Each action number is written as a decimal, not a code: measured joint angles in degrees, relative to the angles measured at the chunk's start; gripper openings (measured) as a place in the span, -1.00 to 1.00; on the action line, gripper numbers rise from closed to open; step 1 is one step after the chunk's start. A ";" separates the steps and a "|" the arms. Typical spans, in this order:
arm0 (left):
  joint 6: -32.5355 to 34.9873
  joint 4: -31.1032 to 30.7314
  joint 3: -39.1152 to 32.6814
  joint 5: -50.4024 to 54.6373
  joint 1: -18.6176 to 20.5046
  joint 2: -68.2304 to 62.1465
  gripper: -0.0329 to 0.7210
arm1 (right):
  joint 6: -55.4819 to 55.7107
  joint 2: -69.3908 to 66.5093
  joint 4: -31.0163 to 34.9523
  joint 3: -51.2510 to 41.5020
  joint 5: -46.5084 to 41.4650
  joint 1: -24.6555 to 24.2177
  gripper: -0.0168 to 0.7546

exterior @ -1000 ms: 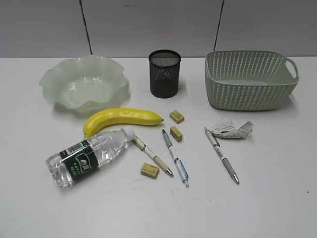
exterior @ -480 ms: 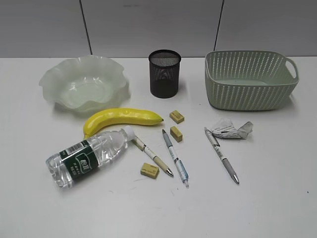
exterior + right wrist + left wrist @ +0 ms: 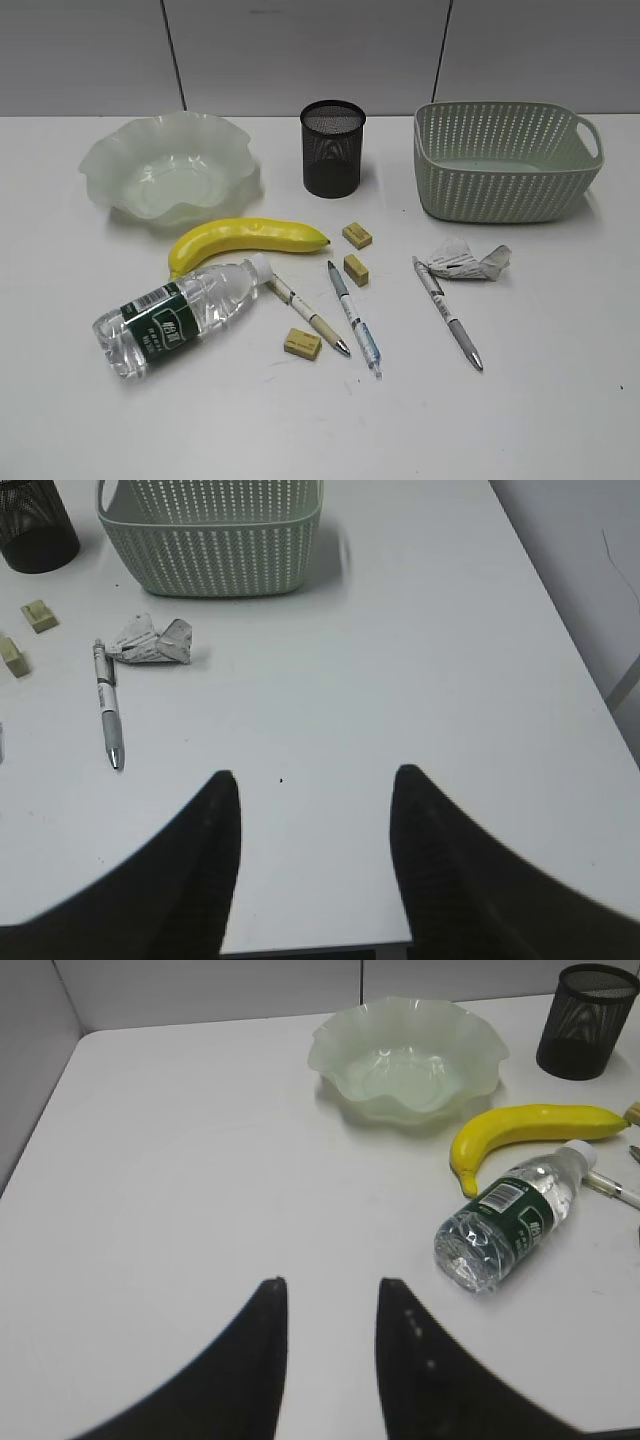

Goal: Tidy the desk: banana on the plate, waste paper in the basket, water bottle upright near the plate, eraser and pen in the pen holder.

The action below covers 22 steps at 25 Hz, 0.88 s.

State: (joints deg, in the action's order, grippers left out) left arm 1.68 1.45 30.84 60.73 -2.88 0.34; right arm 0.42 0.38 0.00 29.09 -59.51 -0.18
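Observation:
On the white desk (image 3: 560,400) the yellow banana (image 3: 245,240) lies in front of the empty wavy-rimmed plate (image 3: 165,175). The water bottle (image 3: 180,318) lies on its side below the banana. The black mesh pen holder (image 3: 332,148) stands at the back centre, the green basket (image 3: 505,160) at the back right. The waste paper (image 3: 462,260) lies before the basket. Three pens (image 3: 352,318) (image 3: 308,315) (image 3: 447,312) and three tan erasers (image 3: 302,344) (image 3: 356,270) (image 3: 357,236) lie in the middle. My left gripper (image 3: 330,1285) and right gripper (image 3: 315,775) are open and empty, not in the exterior view.
The left wrist view shows the plate (image 3: 405,1060), banana (image 3: 520,1128) and bottle (image 3: 510,1218) to the right of the left gripper. The right wrist view shows the basket (image 3: 210,535), waste paper (image 3: 150,642) and one pen (image 3: 108,705), with the desk's front edge just below the jaws.

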 joint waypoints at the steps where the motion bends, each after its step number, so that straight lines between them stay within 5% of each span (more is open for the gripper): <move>1: 0.00 0.00 0.00 0.00 0.00 0.00 -0.31 | 0.00 0.00 0.00 0.00 0.00 0.00 0.06; 10: 0.00 3.40 0.45 -0.98 -0.65 -1.09 -0.31 | -0.05 0.00 0.88 0.00 0.00 0.00 0.06; 17: 0.81 10.36 1.34 -14.79 -0.75 -13.11 -0.28 | -0.05 0.00 1.79 0.00 0.00 0.00 0.06; 22: 15.63 23.67 4.89 -24.29 -1.99 -32.66 -0.08 | -0.05 0.00 1.84 0.00 0.00 0.00 0.06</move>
State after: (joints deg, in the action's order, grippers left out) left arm 17.31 25.13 35.73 36.44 -4.87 -32.32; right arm 0.37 0.38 1.84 29.09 -59.51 -0.18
